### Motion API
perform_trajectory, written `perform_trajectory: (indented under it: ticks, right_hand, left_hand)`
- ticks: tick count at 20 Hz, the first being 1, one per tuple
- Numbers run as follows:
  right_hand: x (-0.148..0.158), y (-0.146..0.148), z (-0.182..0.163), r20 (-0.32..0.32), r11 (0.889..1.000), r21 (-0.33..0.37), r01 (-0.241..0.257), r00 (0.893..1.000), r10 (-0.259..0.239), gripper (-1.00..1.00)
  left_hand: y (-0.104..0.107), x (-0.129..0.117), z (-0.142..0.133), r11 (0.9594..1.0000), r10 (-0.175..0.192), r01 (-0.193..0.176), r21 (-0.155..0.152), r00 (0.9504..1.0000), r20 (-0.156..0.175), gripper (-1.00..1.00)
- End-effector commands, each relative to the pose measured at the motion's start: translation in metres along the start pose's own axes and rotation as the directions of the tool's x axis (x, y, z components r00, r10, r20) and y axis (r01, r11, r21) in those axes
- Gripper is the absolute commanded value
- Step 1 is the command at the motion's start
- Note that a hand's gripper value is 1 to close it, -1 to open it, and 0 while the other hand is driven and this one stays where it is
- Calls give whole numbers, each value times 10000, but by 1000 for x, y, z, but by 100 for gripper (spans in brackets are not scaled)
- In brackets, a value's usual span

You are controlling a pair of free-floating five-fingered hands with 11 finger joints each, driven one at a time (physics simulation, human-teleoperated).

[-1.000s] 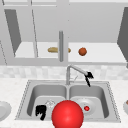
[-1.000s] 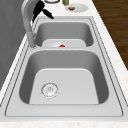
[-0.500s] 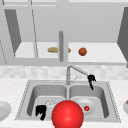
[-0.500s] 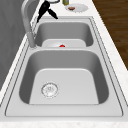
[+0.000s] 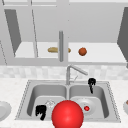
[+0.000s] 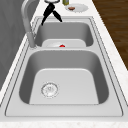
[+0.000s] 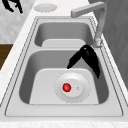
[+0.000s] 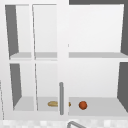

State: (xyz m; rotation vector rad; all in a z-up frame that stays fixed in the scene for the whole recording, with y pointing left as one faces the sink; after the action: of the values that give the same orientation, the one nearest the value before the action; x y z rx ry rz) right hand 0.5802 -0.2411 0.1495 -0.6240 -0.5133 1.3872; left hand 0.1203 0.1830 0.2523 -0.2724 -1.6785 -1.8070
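A double sink point(image 5: 110, 100) is set into the counter, its faucet point(image 5: 71, 71) mounted behind the divider between the two basins. In the right basin a plate point(image 7: 75, 93) is laid on the floor, with a small ball point(image 7: 66, 87) resting on it. The right hand point(image 5: 91, 83) is held above that basin's back edge, the left hand point(image 5: 40, 111) at the left basin's front. A large ball point(image 5: 67, 115) is seen in front of the divider. On the cabinet shelf above, a loaf point(image 5: 53, 50) is placed left of a round fruit point(image 5: 82, 51).

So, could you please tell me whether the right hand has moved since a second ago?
Yes: the right hand hangs a little lower now, right of the faucet, above the sink's right basin.
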Motion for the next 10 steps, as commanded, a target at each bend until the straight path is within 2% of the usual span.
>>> perform_trajectory:
  ticks: [1, 3, 4, 5, 6, 10]
  right_hand:
    - [-5, 12, 0, 896, 9964, 258, 809, 9925, -829, -100]
    - [-12, 17, 3, 876, 9955, 243, 912, 9918, -930, -100]
    - [-4, 10, 0, 491, 9982, 404, 440, 9977, -460, -100]
    - [0, 12, 2, 428, 9992, 184, 351, 9984, -358, -100]
    - [-4, 13, 1, 583, 9985, 290, 470, 9971, -486, -100]
    - [-1, 23, 3, 517, 9986, 347, 394, 9978, -412, -100]
  left_hand:
    - [0, 0, 0, 10000, 0, 0, 0, 10000, 0, 0]
    - [0, 0, 0, 10000, 0, 0, 0, 10000, 0, 0]
    - [0, 0, 0, 10000, 0, 0, 0, 10000, 0, 0]
    - [0, 0, 0, 10000, 0, 0, 0, 10000, 0, 0]
    - [0, 0, 0, 10000, 0, 0, 0, 10000, 0, 0]
    - [0, 0, 0, 10000, 0, 0, 0, 10000, 0, 0]
